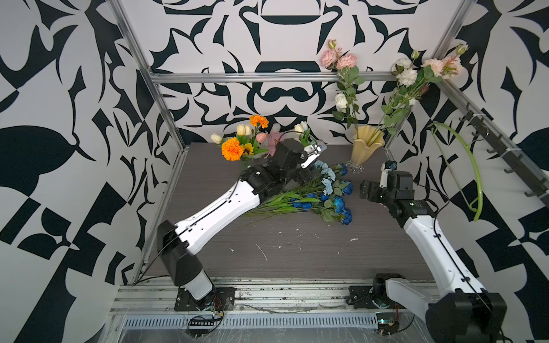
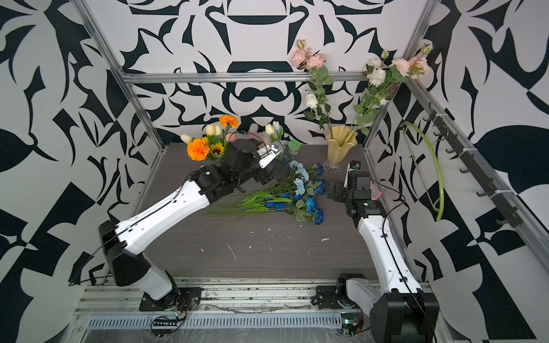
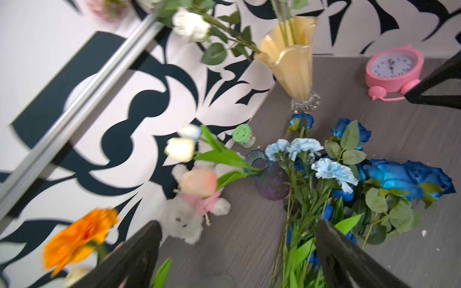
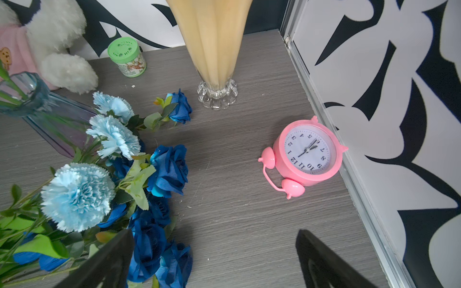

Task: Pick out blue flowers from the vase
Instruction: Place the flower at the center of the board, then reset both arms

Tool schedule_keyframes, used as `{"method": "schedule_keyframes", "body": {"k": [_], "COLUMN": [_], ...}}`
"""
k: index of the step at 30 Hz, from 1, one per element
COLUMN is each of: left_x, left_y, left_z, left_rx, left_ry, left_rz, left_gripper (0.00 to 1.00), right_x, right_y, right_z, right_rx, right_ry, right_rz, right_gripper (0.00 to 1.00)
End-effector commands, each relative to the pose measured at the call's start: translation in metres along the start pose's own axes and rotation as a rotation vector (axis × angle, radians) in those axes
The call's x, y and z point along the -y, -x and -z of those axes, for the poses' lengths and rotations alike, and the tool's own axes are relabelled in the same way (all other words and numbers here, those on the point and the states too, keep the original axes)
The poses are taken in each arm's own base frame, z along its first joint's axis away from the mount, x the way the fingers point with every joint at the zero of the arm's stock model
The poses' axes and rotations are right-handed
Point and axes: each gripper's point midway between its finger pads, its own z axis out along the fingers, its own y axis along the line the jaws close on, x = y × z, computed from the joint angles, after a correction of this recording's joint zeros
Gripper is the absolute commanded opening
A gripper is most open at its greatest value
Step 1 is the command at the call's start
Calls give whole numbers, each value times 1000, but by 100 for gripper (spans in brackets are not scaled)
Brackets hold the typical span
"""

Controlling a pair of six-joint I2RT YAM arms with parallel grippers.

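The blue flowers [image 1: 326,197], artificial long-stemmed deep-blue roses, pale-blue frilly carnations and small dark-blue tulips with green leaves, lie in one loose heap on the grey wood-grain bench [image 1: 297,255]. Their blooms point toward the right arm [image 1: 430,237] and their stems fan toward the left arm [image 1: 219,205]. None shows in the cream fluted glass vase [image 1: 367,145], which holds pink and white blooms [image 1: 407,74]. They look light and springy: fabric heads that could crush, and thin wiry stems likely to tangle. The bare middle of a single stem, clear of leaves, seems the safest hold. The left jaws stand wide and empty above the stems; the right jaws stand wide and empty over bare bench beside the roses. The bench is flat, matt, flecked with white crumbs [image 1: 353,239] and crowded at the back. A small blue-tinted glass vase [image 3: 270,180] of cream tulips [image 3: 179,149] stands just beside the carnations, with a pink alarm clock [image 4: 308,155], a green-lidded tub [image 4: 126,56] and a white plush toy [image 3: 184,219] near. Black-and-white patterned walls [image 1: 59,148] close in three sides.
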Motion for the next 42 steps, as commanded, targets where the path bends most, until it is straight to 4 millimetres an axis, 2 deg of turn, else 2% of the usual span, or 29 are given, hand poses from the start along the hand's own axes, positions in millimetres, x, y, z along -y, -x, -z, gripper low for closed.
{"method": "schedule_keyframes", "body": {"k": [1, 3, 6, 9, 12, 15, 22, 26, 29, 33, 36, 40, 42], "left_x": [-70, -115, -157, -181, -194, -201, -210, -207, -200, -190, -178, -159, -150], "left_y": [-35, -58, -88, -111, -129, -160, -267, -325, -351, -399, -424, -432, -432], "left_z": [39, 77, 125, 161, 186, 199, 200, 197, 185, 179, 171, 151, 138], "left_rx": [-34, 7, 46, 48, 52, 20, -57, -88, -53, -57, -42, -48, -21], "left_ry": [176, 284, 423, 527, 599, 653, 722, 791, 816, 936, 959, 936, 894], "left_rz": [178, 300, 409, 467, 535, 641, 968, 1100, 1117, 1126, 1142, 1074, 1040], "left_gripper": [99, 100, 99, 99, 99, 99, 100, 99, 100, 100, 99, 99, 99], "right_x": [4, 4, 7, 9, 12, 14, 17, 25, 22, 22, 25, 22, 11], "right_y": [14, 16, 18, 19, 16, 8, 1, -6, -12, -23, -26, -27, -29], "right_z": [-3, -3, -1, 0, -1, -6, -10, -17, -26, -35, -36, -38, -43], "right_rx": [65, 83, 108, 143, 167, 178, 240, 239, 240, 237, 254, 302, 302], "right_ry": [-20, -21, -35, -45, -56, -68, -76, -121, -106, -101, -111, -93, -28], "right_rz": [6, 8, 23, 28, 36, 64, 105, 104, 106, 104, 107, 107, 103], "right_gripper": [100, 100, 100, 100, 99, 99, 100, 100, 100, 100, 100, 100, 100]}}
